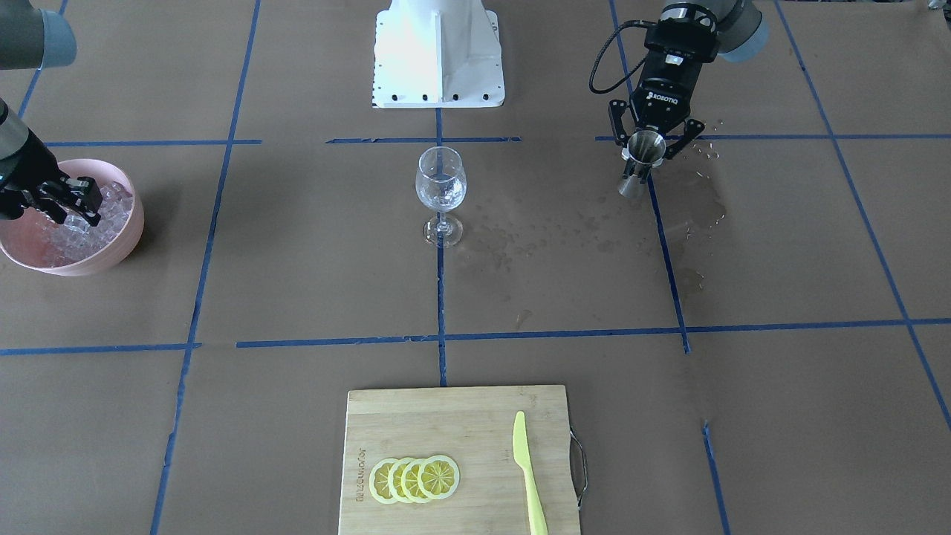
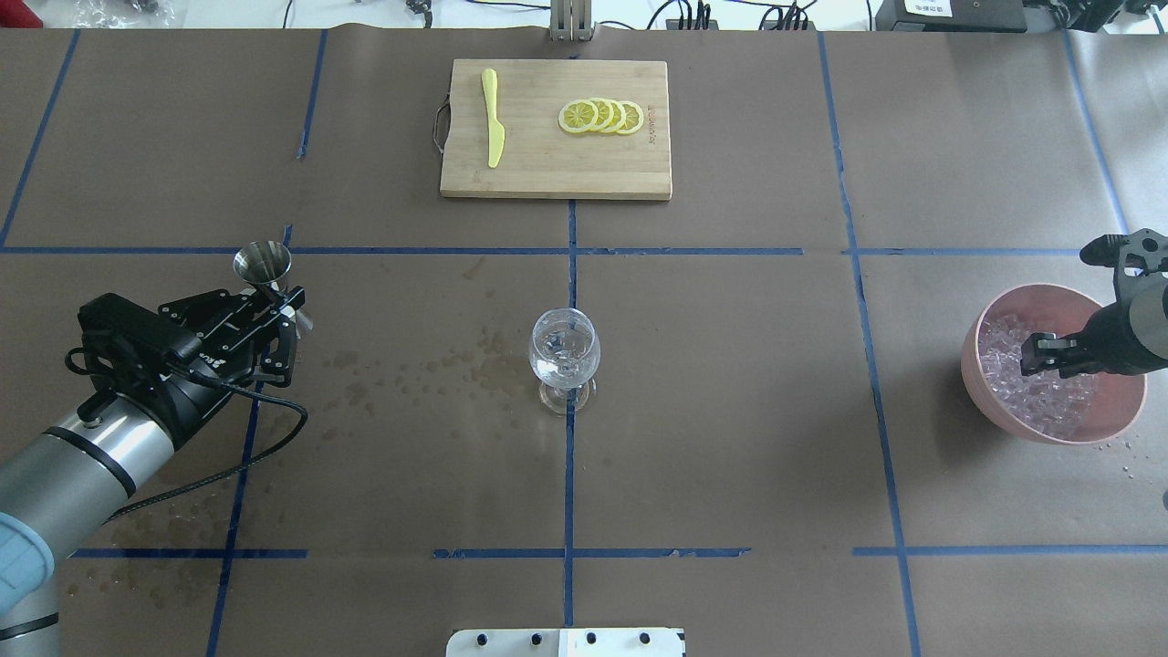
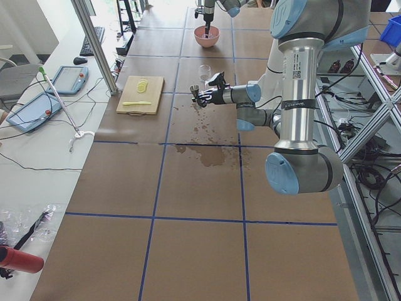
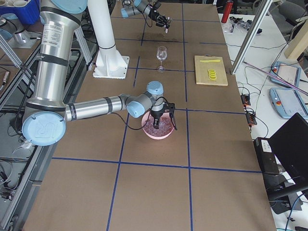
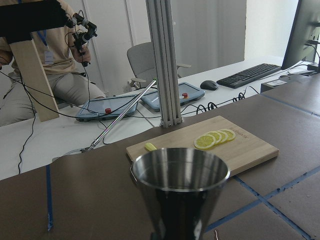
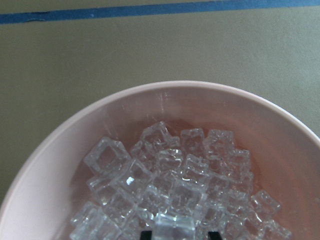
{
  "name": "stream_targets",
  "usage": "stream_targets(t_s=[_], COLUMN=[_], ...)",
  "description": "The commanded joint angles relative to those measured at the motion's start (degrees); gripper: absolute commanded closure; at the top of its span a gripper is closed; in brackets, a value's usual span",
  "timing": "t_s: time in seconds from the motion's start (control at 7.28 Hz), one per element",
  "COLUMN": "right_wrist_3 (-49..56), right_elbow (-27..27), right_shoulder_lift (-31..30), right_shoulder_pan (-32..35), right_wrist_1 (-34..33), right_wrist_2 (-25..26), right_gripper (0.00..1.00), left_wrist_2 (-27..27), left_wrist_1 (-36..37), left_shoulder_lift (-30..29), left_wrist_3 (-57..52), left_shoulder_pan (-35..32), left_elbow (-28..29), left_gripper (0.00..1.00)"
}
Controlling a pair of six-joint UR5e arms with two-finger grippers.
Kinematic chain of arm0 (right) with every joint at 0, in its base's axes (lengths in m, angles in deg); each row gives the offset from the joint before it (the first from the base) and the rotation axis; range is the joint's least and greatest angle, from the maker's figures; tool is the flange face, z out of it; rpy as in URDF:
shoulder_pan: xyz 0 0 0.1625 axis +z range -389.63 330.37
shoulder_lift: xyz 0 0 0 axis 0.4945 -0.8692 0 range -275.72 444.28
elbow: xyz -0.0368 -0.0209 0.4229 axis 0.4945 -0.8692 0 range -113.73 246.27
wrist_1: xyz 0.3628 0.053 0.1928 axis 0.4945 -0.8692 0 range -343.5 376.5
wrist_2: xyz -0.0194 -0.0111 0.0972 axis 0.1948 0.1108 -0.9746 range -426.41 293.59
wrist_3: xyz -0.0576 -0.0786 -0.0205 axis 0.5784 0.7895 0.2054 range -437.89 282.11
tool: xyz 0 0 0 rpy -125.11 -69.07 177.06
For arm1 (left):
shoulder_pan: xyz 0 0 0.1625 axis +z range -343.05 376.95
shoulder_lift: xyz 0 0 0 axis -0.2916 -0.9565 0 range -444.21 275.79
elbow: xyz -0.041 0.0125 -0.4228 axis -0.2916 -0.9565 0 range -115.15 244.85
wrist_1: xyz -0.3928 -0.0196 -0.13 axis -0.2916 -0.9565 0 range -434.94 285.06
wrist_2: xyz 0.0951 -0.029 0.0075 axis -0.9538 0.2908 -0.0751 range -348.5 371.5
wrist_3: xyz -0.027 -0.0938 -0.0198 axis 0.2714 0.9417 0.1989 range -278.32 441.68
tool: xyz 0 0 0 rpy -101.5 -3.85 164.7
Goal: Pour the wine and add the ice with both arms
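Brown paper counter [image 2: 730, 411]: your right pincer [image 1: 76, 210] sits in pink round bowl [image 1: 126, 238], closing on clear glassy ice cube [image 6: 173, 227] atop heap; left pincer [image 1: 645, 160] grasps steel jigger [image 2: 263, 263], upright.

The left arm [image 2: 109, 438] reaches out low, its left gripper [image 1: 646, 152] clamped round a steel jigger [image 1: 635, 180] (held upright) — the right gripper [image 1: 78, 212] points down, closing on one ice cube [image 6: 173, 227].

Bamboo cutting board [image 2: 555, 169] at the table's far edge holds four overlapping lemon slices [image 2: 602, 116], with a yellow-green plastic knife [image 2: 494, 132] well apart. White pedestal [image 1: 438, 52]. Wet patches [image 1: 702, 212] on the brown paper.
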State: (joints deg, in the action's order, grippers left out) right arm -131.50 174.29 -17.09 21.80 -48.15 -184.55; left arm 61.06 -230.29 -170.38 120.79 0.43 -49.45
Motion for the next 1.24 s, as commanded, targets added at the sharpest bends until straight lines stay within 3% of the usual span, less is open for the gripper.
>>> stream_targets(t_s=[0.0, 0.14, 0.27, 0.55, 0.96, 1.1], right_wrist_3=[0.18, 0.27, 0.35, 0.35, 0.27, 0.35], right_elbow=[0.08, 0.17, 0.96, 3.06, 6.14, 7.72], right_shoulder_lift=[0.04, 0.04, -0.14, -0.31, -0.67, -0.58], right_shoulder_pan=[0.07, 0.07, 0.33, 1.03, 4.71, 5.77], right_wrist_1=[-0.04, -0.04, -0.04, -0.12, -0.04, -0.04], right_wrist_2=[-0.07, -0.07, -0.33, -0.24, -0.16, -0.33], right_gripper=[0.89, 0.98, 1.0, 1.0, 1.0, 1.0], left_wrist_2=[0.01, -0.16, -0.25, -0.43, -0.78, -4.09], left_wrist_1=[-4.17, -4.26, -5.22, -8.55, -8.57, -8.57], left_shoulder_lift=[2.05, 2.06, 1.97, 1.88, 2.4, 2.58], left_wrist_3=[0.8, 1.49, 1.94, 2.72, 12.45, 16.66], left_shoulder_pan=[0.09, 0.09, 0.09, 0.18, 0.18, 0.96], left_elbow=[1.8, 2.59, 3.73, 6.98, 9.97, 12.07], left_gripper=[1.0, 1.0, 1.0, 1.0, 1.0, 1.0])
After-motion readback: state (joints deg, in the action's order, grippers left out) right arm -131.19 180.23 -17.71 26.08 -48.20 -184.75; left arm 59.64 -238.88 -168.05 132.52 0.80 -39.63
